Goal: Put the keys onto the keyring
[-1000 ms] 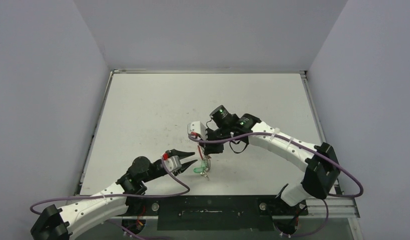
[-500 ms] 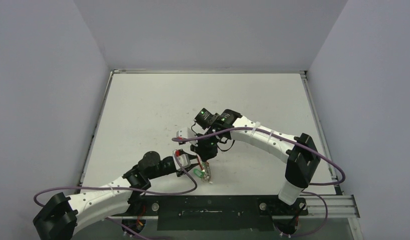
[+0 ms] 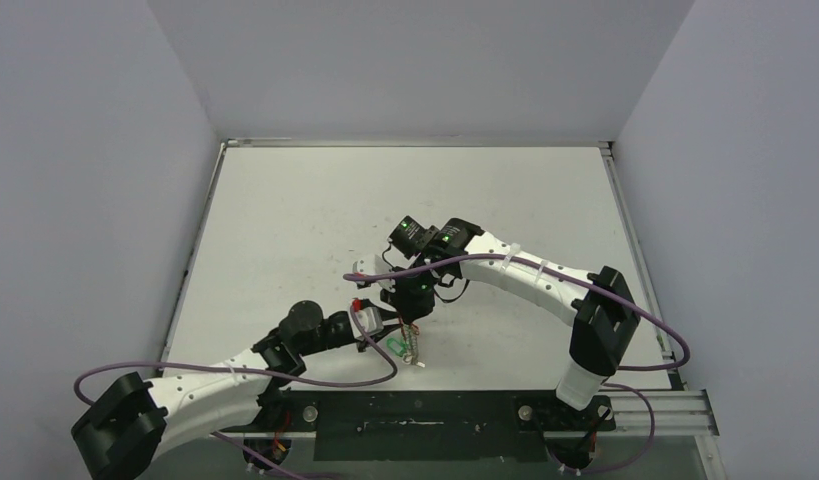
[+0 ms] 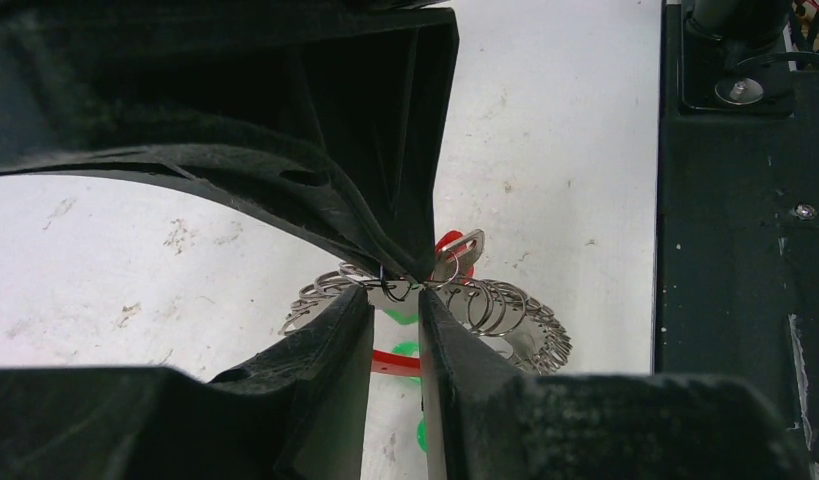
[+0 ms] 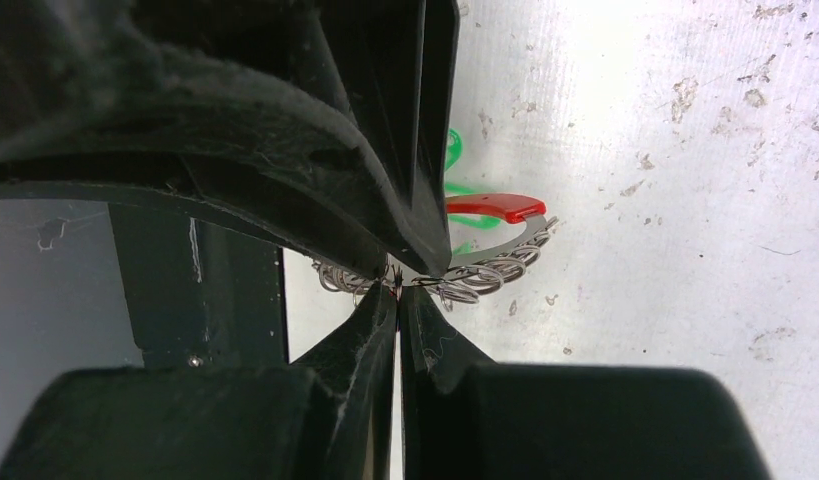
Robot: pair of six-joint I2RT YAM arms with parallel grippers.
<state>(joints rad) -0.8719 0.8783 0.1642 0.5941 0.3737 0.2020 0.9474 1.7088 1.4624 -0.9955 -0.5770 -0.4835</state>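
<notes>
The keyring hangs low over the table near its front edge. It has a silver band fringed with small metal loops and a red arc. My right gripper is shut on the top of the band. My left gripper is level with the ring on its left. Its jaws stand a narrow gap apart, with one dark loop between the tips. Green key tags show under the ring, also in the top view and right wrist view. I cannot tell if they hang or lie. No red key tag shows.
The white table is walled on the left, right and back. A black rail with both arm bases runs along the front edge, close below the ring. A purple cable loops beside the left arm.
My right gripper carried the keyring a little toward the front edge and slightly down. My left gripper narrowed a little and moved right up to the ring. Little has changed in the last half second.
</notes>
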